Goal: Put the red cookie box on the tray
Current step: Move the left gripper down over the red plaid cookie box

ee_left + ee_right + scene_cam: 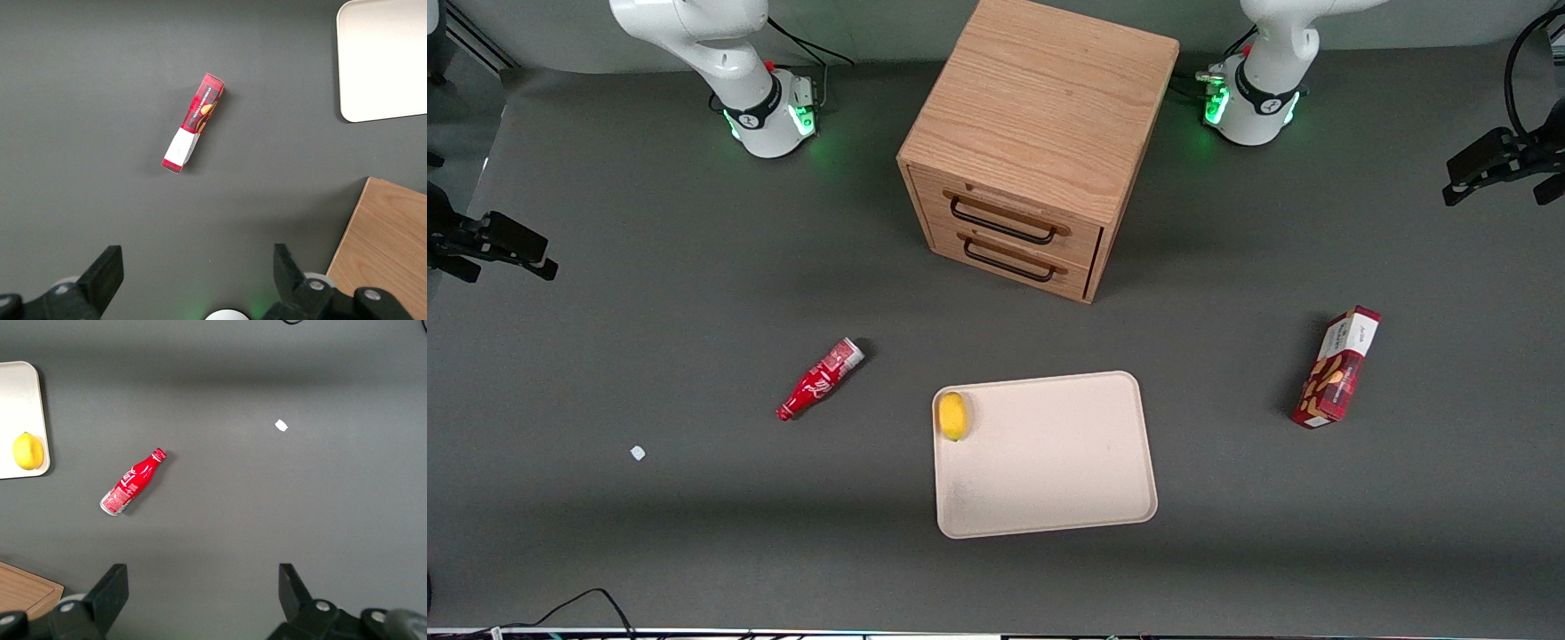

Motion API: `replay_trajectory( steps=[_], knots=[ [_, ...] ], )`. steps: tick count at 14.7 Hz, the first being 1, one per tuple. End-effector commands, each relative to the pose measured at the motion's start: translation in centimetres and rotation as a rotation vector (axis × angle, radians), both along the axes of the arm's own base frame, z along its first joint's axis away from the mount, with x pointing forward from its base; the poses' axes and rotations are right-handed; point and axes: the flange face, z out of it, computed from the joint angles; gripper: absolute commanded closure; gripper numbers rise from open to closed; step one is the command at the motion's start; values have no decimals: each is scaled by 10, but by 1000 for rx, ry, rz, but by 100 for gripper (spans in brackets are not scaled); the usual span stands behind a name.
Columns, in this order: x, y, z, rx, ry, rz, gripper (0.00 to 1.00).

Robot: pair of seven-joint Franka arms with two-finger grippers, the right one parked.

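The red cookie box (1336, 367) lies flat on the grey table toward the working arm's end, its white panel end pointing toward the arm bases. It also shows in the left wrist view (193, 122). The beige tray (1067, 462) lies in the middle of the table, nearer the front camera than the wooden cabinet, and a corner of it shows in the left wrist view (383, 60). My left gripper (198, 267) is open and empty, high above the table and well apart from the box. It is at the right edge of the front view.
A yellow lemon (953, 415) sits on the tray's corner nearest the parked arm's end. A red bottle (819, 380) lies on the table toward the parked arm's end, with a small white scrap (638, 452) further that way. A wooden two-drawer cabinet (1040, 142) stands between the arm bases.
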Motion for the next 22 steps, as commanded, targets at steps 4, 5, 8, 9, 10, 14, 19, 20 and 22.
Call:
replay_trajectory(
  steps=[4,5,8,9,10,14,19,20,22],
  knots=[
    [-3,2,2,-11,4,7,0],
    [-3,2,2,-11,4,7,0],
    [0,1,-4,-11,14,5,0],
    [4,2,-11,-11,28,5,0],
    [9,3,-18,-9,39,6,0],
    [45,9,-88,15,69,-105,0],
    [64,11,-203,39,22,-197,0],
    [62,11,-221,40,13,-204,0],
    [57,13,-251,47,5,-236,0]
  ],
)
